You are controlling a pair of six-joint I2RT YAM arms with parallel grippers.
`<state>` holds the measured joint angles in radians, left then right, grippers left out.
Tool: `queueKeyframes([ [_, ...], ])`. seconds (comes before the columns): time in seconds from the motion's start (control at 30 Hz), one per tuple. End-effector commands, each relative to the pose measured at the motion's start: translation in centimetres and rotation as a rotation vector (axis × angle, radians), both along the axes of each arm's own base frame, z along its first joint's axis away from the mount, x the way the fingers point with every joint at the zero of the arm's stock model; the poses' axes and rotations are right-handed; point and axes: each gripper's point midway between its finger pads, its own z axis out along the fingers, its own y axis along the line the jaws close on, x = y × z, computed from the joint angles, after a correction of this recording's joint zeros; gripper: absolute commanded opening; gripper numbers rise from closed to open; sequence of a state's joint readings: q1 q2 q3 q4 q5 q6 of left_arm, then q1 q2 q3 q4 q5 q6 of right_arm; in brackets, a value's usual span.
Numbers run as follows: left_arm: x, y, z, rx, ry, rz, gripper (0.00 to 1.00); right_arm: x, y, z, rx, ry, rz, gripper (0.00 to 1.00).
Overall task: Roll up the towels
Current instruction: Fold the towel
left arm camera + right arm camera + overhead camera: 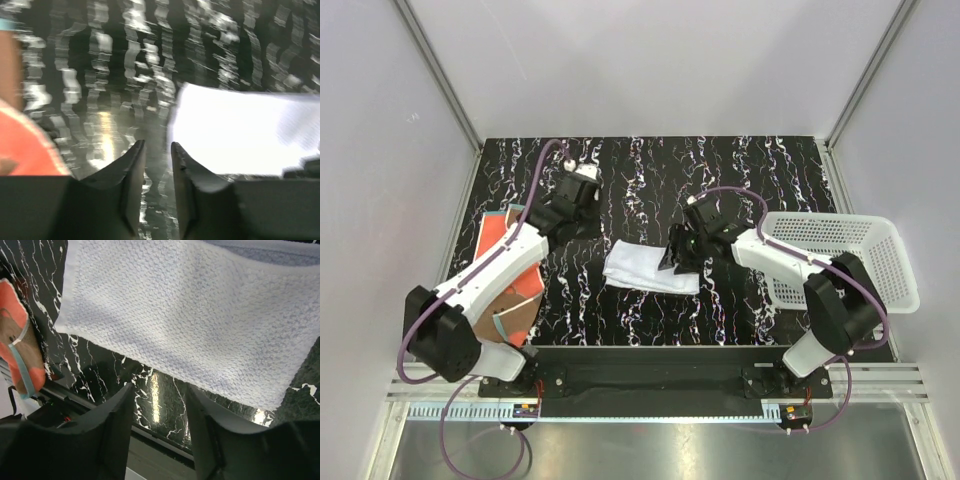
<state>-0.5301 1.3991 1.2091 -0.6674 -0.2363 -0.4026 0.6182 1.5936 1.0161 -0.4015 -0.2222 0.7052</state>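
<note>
The white towel (650,268) lies flat on the black marbled table, folded into a rectangle. It shows large in the right wrist view (190,310) and blurred in the left wrist view (240,130). The orange towel (498,238) lies at the left with its brownish side partly turned up, and my left arm crosses over it. My left gripper (582,228) hovers just left of the white towel; its jaws stand a narrow gap apart with only table between them (157,145). At the white towel's right edge my right gripper (675,258) is open and empty (159,387).
A white perforated basket (880,225) stands at the right edge of the table, beside my right arm. White walls enclose the table on three sides. The table's front edge and a rail run close below the right gripper's fingers.
</note>
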Motion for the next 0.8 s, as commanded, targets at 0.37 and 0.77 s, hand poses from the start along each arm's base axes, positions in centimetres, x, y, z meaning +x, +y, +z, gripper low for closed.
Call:
queueKeyframes([
  [0.37,-3.6,-8.7,-8.0,-0.21,0.195,-0.211,0.0,-2.0,-1.5,-2.9,0.045,0.076,-0.06,0.0],
  [0.77,-7.3,-3.6,-16.6,-0.046,0.373,0.017,0.0,-3.7,-3.2,-9.0,0.011,0.196,-0.093,0.0],
])
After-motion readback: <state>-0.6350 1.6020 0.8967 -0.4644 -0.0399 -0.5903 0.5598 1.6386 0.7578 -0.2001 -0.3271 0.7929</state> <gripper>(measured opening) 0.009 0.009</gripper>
